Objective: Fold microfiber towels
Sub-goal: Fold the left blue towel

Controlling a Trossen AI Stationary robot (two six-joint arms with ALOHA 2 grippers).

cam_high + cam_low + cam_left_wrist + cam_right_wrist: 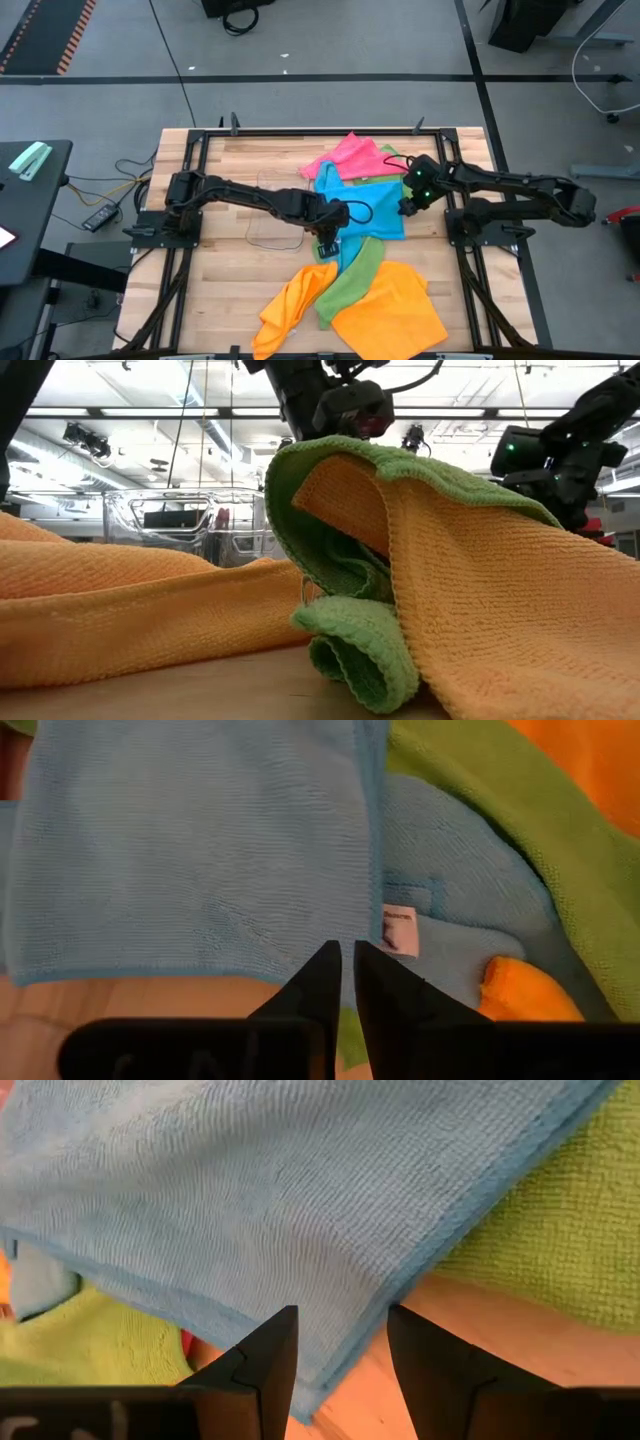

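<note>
A sky blue towel [365, 205] lies folded at the table's middle, partly on a pink towel [350, 155] and a green towel [355, 272]. Two orange towels [392, 312] lie near the front edge, one draped over the green towel [360, 650]. My left gripper [330, 240] is at the blue towel's near left corner, shut on it. My right gripper [408, 205] is open at the blue towel's right edge [340, 1295], one finger on either side of a corner of it, and I cannot tell whether they touch it. My left gripper [347, 960] has the corner of the blue towel's upper layer [335, 935], next to the white label [398, 928], between its two fingertips. The fingers slant down from the table's left side. The corner in my left gripper is raised off the table and off the layers beneath it.
A small clear plastic tray [275, 210] stands left of the blue towel, under my left arm. Bare wood lies at the table's left part [220, 290]. In the low view the orange and green towels fill the foreground and hide the blue towel.
</note>
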